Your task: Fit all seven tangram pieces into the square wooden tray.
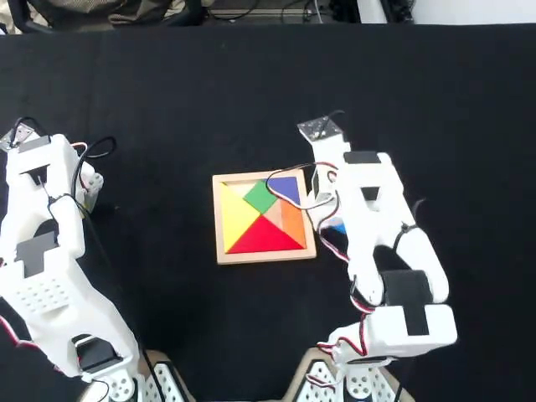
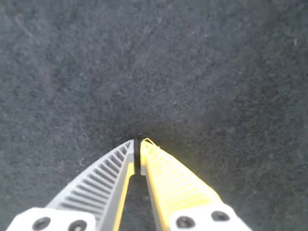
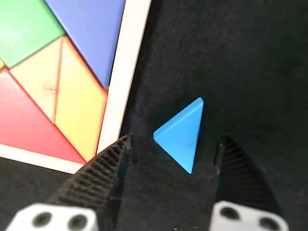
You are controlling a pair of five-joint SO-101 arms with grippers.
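While the right arm (image 1: 368, 209) stands over the black table cloth (image 1: 419, 100) just beside the square wooden tray (image 1: 265, 255), its right gripper (image 3: 175, 140) is spread wide, one dark ribbed finger (image 3: 108, 166) close to the tray's pale rim and the other finger (image 3: 238, 168) out over the cloth. The small blue triangle (image 3: 182, 134) lies flat on the cloth between the two fingertips, outside the tray and near its rim but apart from it, and touched by neither finger; in the high view a corner of it shows beneath the arm. Inside the tray lie a large yellow triangle (image 1: 234, 213), a large red triangle (image 1: 266, 237), a green square (image 1: 260, 198), a violet-blue piece (image 1: 286, 188) and an orange piece (image 1: 292, 219), all flat and edge to edge. In the right wrist view a paler orange triangle (image 3: 41, 91) sits between the red and the orange pieces. The left arm (image 1: 42, 234) stands at the left side of the table, well apart from the tray. The left gripper (image 2: 139, 144) is closed, its grey and yellow fingertips meeting over bare cloth with nothing between them.
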